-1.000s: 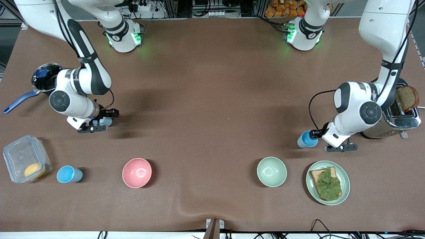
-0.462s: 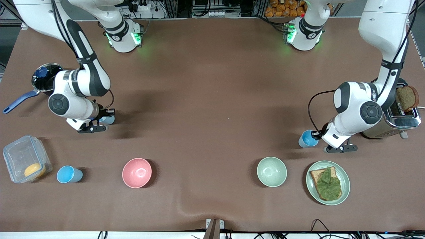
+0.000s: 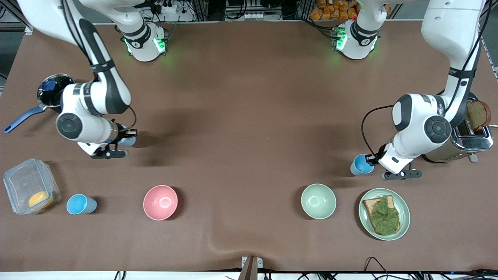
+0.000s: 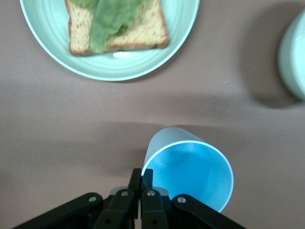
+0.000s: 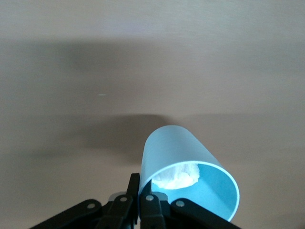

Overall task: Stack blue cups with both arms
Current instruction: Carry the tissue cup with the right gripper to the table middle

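Observation:
Three blue cups show. My left gripper [image 3: 372,160] is shut on the rim of one blue cup [image 3: 361,165], beside the toast plate; in the left wrist view one fingertip [image 4: 148,177] sits inside this cup [image 4: 190,167] and the other outside. My right gripper [image 3: 125,137] is shut on the rim of a second blue cup [image 3: 128,140] with a whitish patch inside [image 5: 178,179], held tilted just above the table near the pan. The third blue cup [image 3: 79,204] stands upright beside the plastic box.
A pink bowl [image 3: 160,202] and a pale green bowl [image 3: 318,201] stand near the front camera. A green plate [image 3: 365,221] holds toast with lettuce. A toaster [image 3: 467,142] with bread, a blue-handled pan [image 3: 54,93] and a clear box [image 3: 29,188] stand at the table's ends.
My right gripper has moved slightly toward the table's middle with its cup. My left gripper has shifted a little with its cup, and its wrist has turned slightly.

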